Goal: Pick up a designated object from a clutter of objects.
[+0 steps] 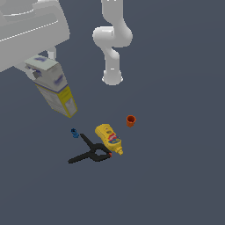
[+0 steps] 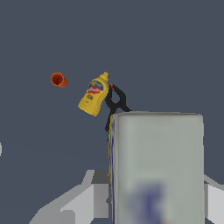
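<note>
1. Exterior view: the rectangular grey-white carton box with a yellow end and bluish print (image 1: 52, 85) hangs tilted in the upper left of the frame, held at its top by the pale grey gripper (image 1: 41, 66), well apart from the rest. Below centre on the dark desk (image 1: 176, 176) lie the yellow bottle with blue-red label (image 1: 108, 138), the small orange cup (image 1: 130, 120), the black spring clamp with red tip (image 1: 90, 154) and the tiny blue piece (image 1: 74, 132).

2. Wrist view: the carton fills the lower right of the frame between the grey fingers (image 2: 83, 199); the jaws seem clamped on it, though the contact is blurred.

3. Judged from this, the pick looks essentially done.
</note>
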